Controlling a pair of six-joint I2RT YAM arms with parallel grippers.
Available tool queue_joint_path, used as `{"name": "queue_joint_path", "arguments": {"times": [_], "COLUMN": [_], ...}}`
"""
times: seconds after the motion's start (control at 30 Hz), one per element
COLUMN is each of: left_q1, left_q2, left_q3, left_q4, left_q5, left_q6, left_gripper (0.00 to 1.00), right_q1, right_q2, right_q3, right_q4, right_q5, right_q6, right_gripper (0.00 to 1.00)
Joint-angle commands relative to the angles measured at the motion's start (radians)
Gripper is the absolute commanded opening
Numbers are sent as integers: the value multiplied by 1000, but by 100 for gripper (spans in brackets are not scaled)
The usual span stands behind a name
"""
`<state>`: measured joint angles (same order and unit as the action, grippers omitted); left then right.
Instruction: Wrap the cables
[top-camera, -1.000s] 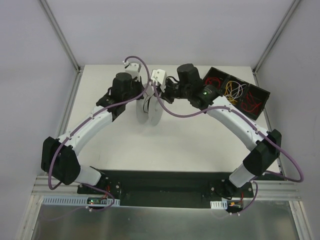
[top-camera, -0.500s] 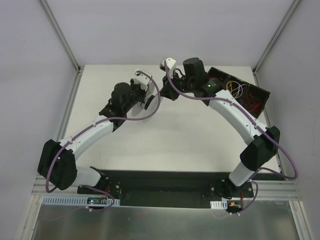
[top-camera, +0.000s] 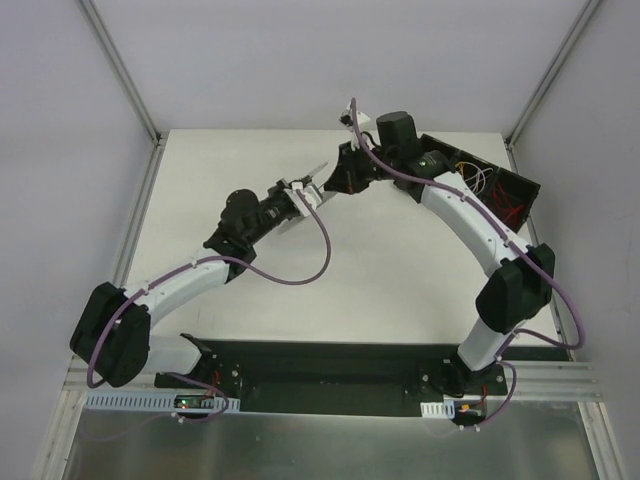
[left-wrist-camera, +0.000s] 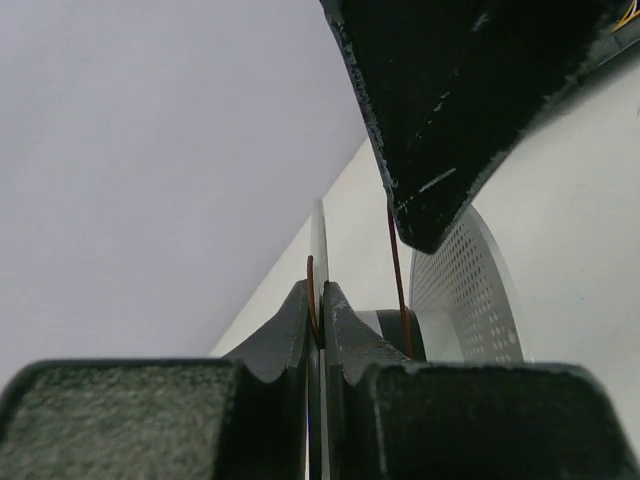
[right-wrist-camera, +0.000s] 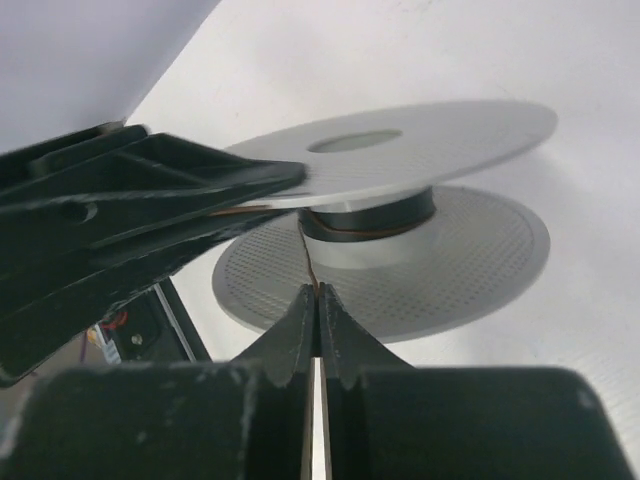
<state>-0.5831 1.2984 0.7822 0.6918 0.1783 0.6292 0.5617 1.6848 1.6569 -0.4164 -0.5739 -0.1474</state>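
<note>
My left gripper (top-camera: 304, 193) is shut on the rim of the upper flange of the grey spool (top-camera: 316, 170), which is held off the table and shows edge-on from above. In the left wrist view the jaws (left-wrist-camera: 320, 302) pinch that thin flange, and the perforated other flange (left-wrist-camera: 465, 290) is to the right. The cable (right-wrist-camera: 308, 255), a thin dark brownish wire, runs from the spool's hub (right-wrist-camera: 370, 222) down into my right gripper (right-wrist-camera: 318, 292), which is shut on it just below the spool. The strand also shows in the left wrist view (left-wrist-camera: 397, 270). My right gripper (top-camera: 334, 182) sits right beside the spool.
A black compartment box (top-camera: 515, 180) with several coloured wires stands at the table's back right, behind the right arm. Purple hoses hang along both arms. The white table's (top-camera: 380, 280) edges have metal rails.
The left arm moved slightly to the right and turned the spool, which stayed edge-on. The right gripper shifted slightly to the right, staying close beside the spool.
</note>
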Motion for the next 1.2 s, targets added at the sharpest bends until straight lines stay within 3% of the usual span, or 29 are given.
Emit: {"name": "queue_joint_path", "arguments": {"times": [0.0,0.3,0.43,0.7,1.17], "left_q1": [2,25,61,95,91], "left_q2": [-10,189,315,466,342], "left_q3": [-17,-44,11,109,28], "left_q4": [140,379,442,515,606], "left_q5": [73,280,363,418,487], "left_q6": [199,501,559,537,417], "left_gripper": [0,0,0,0,0], "right_q1": [-63,-112,-137,-175,-146], "right_q2": [15,137,225,340,355], "right_q3": [9,-45,-54,-112,-172], "right_q4": [79,437,545,833,984], "right_q5": [-20,-4,29,95,134], "right_q6": [169,365,408,532,721], "right_gripper": [0,0,0,0,0]}}
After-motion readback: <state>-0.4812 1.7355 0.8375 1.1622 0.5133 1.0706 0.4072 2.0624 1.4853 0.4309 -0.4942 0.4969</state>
